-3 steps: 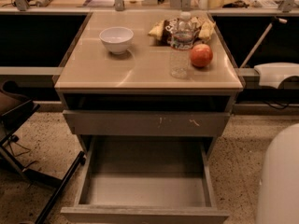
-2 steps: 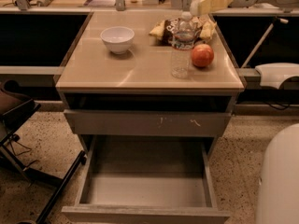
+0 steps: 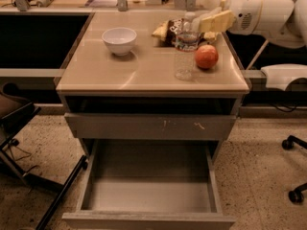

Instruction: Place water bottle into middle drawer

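The water bottle (image 3: 184,51), clear and ribbed with a white cap, stands upright on the cabinet top (image 3: 144,73) at the right. A red apple (image 3: 206,56) sits right beside it. My gripper (image 3: 207,22) reaches in from the upper right on a white arm (image 3: 261,13). It hovers level with the bottle's cap, just to its right and behind. The middle drawer (image 3: 152,195) is pulled out wide below, and its grey tray is bare. Above it is a shut drawer front with pale scratch marks (image 3: 153,126).
A white bowl (image 3: 119,40) sits at the left of the top. A snack bag (image 3: 167,30) lies behind the bottle. A dark chair (image 3: 14,121) stands at the left of the cabinet. A white object (image 3: 285,74) and chair castors (image 3: 293,169) are at the right.
My gripper and arm have come in from the back right, moving left and down to beside the bottle's cap. The bottle, apple and drawer have not moved.
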`<state>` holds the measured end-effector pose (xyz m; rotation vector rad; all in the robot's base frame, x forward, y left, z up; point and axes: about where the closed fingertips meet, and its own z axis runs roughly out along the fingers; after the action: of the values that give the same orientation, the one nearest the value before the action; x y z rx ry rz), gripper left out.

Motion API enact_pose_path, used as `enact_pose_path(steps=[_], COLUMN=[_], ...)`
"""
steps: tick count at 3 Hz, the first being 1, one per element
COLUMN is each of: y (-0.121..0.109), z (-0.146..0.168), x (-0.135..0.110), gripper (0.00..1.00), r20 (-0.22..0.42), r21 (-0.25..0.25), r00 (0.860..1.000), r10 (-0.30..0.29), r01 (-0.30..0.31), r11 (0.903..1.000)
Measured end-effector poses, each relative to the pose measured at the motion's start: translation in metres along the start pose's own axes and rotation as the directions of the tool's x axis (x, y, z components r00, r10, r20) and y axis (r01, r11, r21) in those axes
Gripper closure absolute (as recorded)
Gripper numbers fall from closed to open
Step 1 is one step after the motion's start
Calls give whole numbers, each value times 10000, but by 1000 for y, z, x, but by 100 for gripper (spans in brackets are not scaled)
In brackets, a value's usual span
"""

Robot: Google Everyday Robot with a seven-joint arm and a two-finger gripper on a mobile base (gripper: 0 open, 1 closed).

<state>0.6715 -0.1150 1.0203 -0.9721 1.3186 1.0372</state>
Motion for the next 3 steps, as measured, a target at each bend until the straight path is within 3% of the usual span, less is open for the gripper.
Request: enact_pose_path(steps=[1, 2, 3], y=[2, 28, 28], z=[-1, 29, 29], x=[48, 124, 124], gripper=[0, 0, 0], r20=[-162, -1093, -1093], r21=[632, 275, 276], r00=[9993, 9880, 9880], r10=[350, 1093, 1093], r01=[-339, -1069, -1069], r11=[9974, 9939, 9939])
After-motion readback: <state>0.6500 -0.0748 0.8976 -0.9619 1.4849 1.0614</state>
